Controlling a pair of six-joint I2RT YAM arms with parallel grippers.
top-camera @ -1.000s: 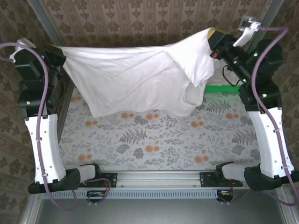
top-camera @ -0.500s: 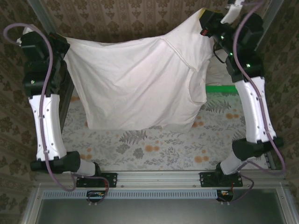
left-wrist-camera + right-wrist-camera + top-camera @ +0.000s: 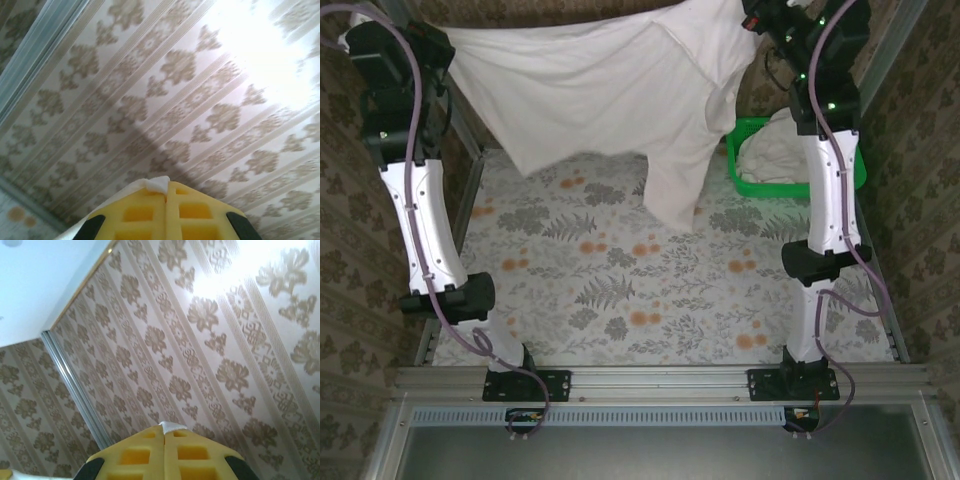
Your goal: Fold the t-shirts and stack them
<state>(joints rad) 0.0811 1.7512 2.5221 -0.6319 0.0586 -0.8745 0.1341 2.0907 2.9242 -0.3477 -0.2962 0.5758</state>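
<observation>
Table [image 3: 620, 290]: floral cloth.

Shirt [image 3: 610, 80]: white, spread wide in the air over the far half of the table, top edge pulled between the two grippers. It sags in the middle. The lower edge on the left hangs well above the table. A longer flap droops right of centre, and I can't tell if its tip touches the cloth.

Left arm [image 3: 415, 200]: reaches far up and out from its base at the near edge. Elbow is low near the left rail, the white forearm rises steeply, and the wrist is at the top-left corner.

Right arm [image 3: 830, 190]: mirror pose, nearly straight, with the wrist at the top right, above the basket.

Basket [image 3: 745, 185]: green, at the far right of the table beside the right arm, with a white pile [image 3: 775, 150] inside.

Left gripper [image 3: 166, 187]: yellow pads pressed together, pointing at the patterned wall [image 3: 165, 100]. A sliver of white shirt fabric is pinched at the tips.

Right gripper [image 3: 164, 430]: same, pads closed tight with a bit of white shirt edge showing at the tips.
</observation>
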